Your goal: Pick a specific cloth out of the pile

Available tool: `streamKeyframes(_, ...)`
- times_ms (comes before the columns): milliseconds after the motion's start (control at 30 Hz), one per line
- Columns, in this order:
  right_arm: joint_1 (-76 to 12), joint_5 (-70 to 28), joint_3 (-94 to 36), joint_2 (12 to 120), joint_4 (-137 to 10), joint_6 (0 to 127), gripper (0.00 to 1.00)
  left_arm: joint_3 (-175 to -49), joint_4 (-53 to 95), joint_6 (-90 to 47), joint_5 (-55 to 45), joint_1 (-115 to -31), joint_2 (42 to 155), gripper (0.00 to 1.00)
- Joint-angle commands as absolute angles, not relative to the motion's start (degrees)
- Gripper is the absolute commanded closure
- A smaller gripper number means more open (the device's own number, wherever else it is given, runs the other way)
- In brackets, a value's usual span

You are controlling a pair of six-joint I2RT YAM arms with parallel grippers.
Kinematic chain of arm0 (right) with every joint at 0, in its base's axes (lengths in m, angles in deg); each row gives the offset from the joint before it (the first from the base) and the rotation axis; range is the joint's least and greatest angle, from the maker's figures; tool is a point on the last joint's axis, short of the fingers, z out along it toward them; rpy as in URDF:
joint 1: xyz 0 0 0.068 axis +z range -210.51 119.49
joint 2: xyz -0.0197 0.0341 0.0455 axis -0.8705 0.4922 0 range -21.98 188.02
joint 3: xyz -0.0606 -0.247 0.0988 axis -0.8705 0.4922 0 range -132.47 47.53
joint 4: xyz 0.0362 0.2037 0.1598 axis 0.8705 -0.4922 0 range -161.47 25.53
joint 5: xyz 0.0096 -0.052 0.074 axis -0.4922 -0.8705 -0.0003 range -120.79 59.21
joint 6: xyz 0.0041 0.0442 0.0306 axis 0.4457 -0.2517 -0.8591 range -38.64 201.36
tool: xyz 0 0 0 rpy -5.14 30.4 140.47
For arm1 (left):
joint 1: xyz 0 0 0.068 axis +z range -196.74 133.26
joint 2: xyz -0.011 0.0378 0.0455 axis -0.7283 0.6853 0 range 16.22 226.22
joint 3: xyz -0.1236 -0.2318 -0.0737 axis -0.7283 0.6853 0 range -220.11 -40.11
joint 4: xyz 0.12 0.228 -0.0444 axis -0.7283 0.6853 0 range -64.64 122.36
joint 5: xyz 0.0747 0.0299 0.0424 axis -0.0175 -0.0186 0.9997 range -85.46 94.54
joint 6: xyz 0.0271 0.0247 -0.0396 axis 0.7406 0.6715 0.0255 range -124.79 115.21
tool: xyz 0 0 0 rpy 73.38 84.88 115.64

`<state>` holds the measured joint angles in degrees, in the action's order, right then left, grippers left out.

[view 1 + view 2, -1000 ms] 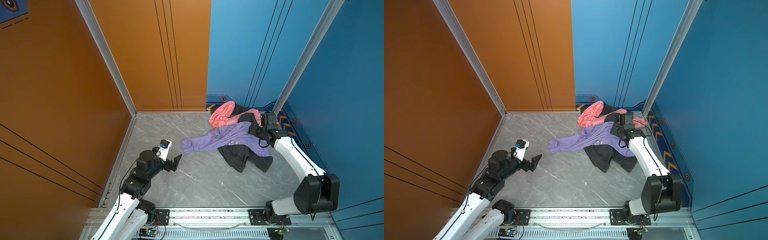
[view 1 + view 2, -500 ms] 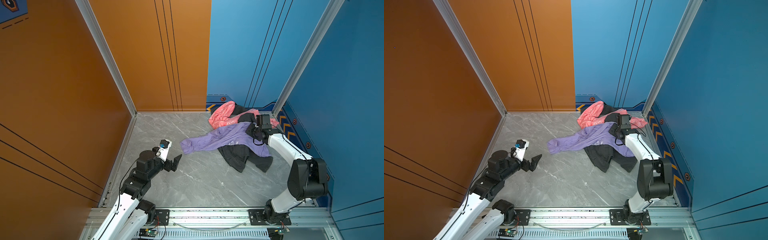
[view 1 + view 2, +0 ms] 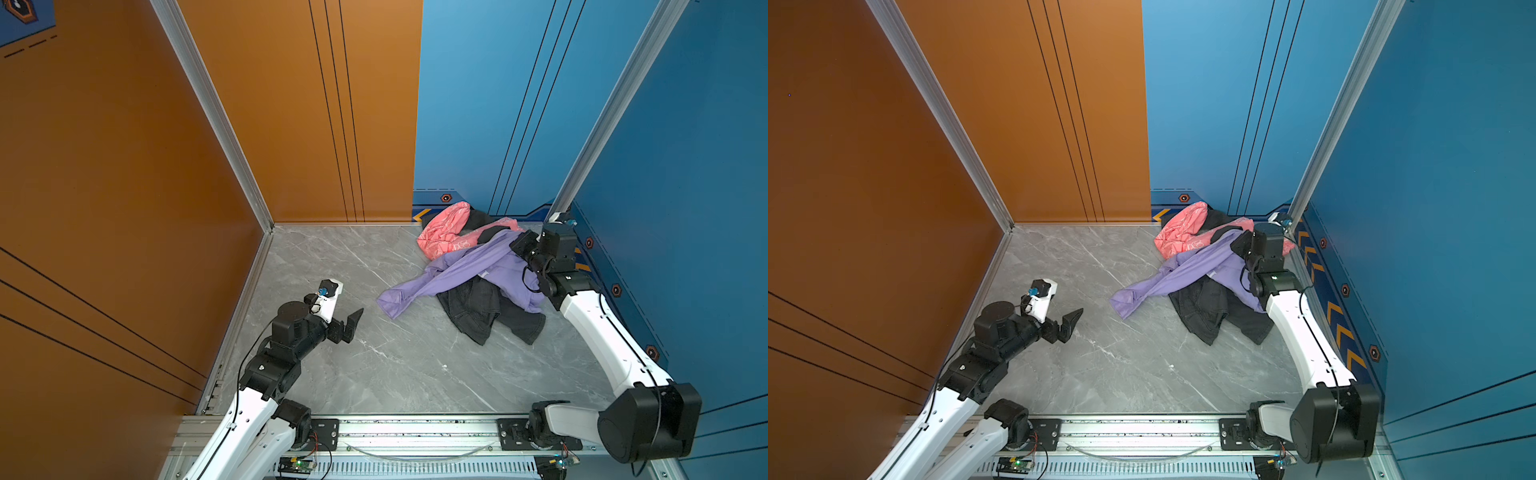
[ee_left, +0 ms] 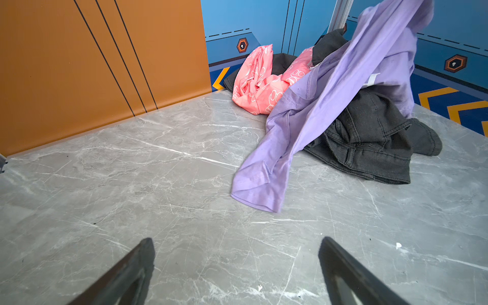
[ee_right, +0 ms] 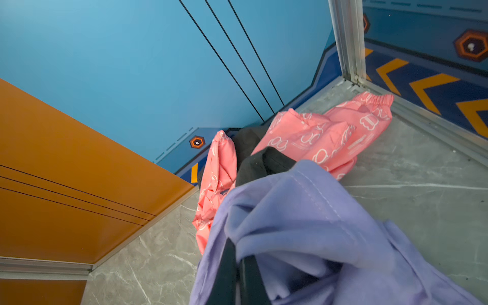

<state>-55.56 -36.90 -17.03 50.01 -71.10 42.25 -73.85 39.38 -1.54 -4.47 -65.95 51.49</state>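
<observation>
Between the closed jaws of the right gripper [image 5: 237,253], a bunched fold of the cloth [image 5: 303,224] is pinched and held up off the pile [image 3: 461,249]. From that gripper the cloth slopes down and away in a long band. Its far end lies flat on the grey marble worktop [image 3: 374,374], ahead of the left gripper [image 4: 237,239]. The left gripper's jaws stand wide apart with nothing in them, low over the worktop and well apart from the cloth.

The grasp looks made, so the step in hand appears to be drawing the cloth free. Below the right gripper, part of the cloth drapes over a dark grey denim garment [image 3: 478,309]. Just beyond the gripper sits a salmon-pink garment [image 3: 442,232] with white outline prints, touching the cloth's edge. The next move likely calls for a lift and a pull towards open worktop, slow enough that the denim is not dragged along.

The cloth is pale lavender, soft and limp like T-shirt jersey, with a stitched hem and a small white patch whose detail is too small to read.
</observation>
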Motion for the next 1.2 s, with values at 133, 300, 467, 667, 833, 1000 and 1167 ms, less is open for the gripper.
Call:
streamKeyframes(133, -52.0, -40.2, -28.3, 48.2, -64.3, 47.3, 1.00, -72.7, 39.1, -1.1, -3.2, -66.6, 50.8, 0.02)
streamKeyframes(300, -46.3, -38.4, -39.3, 52.9, -65.2, 52.0, 1.00, -72.8, 39.1, -1.1, -3.2, -66.7, 50.7, 0.02)
streamKeyframes(467, -38.0, -36.7, -52.2, 59.9, -68.0, 58.2, 1.00, -72.7, 39.1, -1.1, -3.2, -66.7, 50.6, 0.02)
streamKeyframes(667, -27.8, -33.6, -73.9, 72.9, -76.9, 64.9, 1.00, -72.6, 39.1, -1.1, -2.9, -66.7, 50.5, 0.02)
streamKeyframes(833, -21.9, -31.0, -92.3, 84.6, -83.3, 66.5, 1.00, -72.6, 39.1, -1.0, -2.7, -66.7, 50.3, 0.02)
streamKeyframes(1000, -17.8, -30.6, -100.2, 91.4, -81.6, 65.6, 1.00, -72.5, 39.1, -0.9, -2.4, -66.7, 50.3, 0.02)
streamKeyframes(1167, -16.3, -28.3, -100.1, 95.8, -82.5, 61.9, 1.00, -72.5, 39.1, -0.8, -2.1, -66.7, 50.1, 0.02)
